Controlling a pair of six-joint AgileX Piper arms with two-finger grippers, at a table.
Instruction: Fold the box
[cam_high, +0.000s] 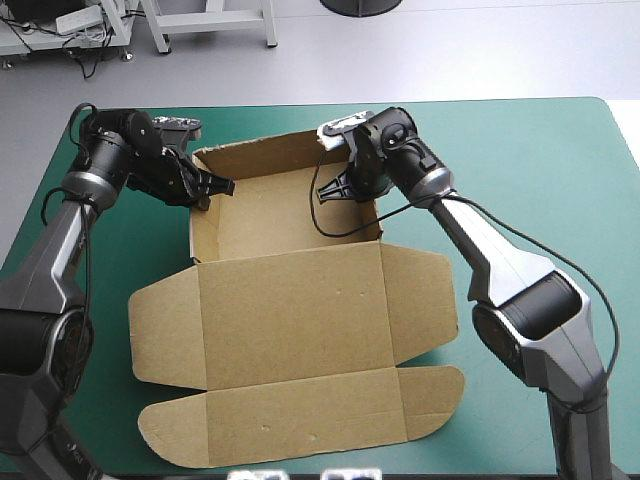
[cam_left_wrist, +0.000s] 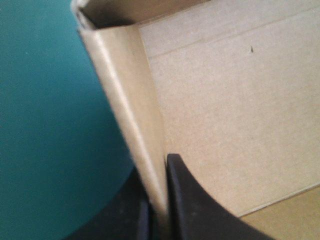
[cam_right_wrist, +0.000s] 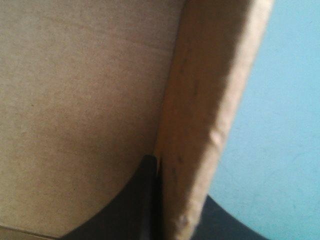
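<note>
The brown box (cam_high: 290, 300) stands as an open tray at the far middle of the table, its walls raised, with the lid and flaps lying flat toward the near edge. My left gripper (cam_high: 205, 190) is at the tray's left wall and is shut on it; the wall (cam_left_wrist: 132, 125) runs up from between the black fingers (cam_left_wrist: 187, 200). My right gripper (cam_high: 350, 188) is at the tray's right wall and is shut on that wall (cam_right_wrist: 205, 125), one finger (cam_right_wrist: 135, 200) inside the tray and the other outside.
The teal-green cover (cam_high: 540, 170) lies bare to the right of the box and at the far left corner. The flat lid flaps (cam_high: 300, 420) reach almost to the near table edge.
</note>
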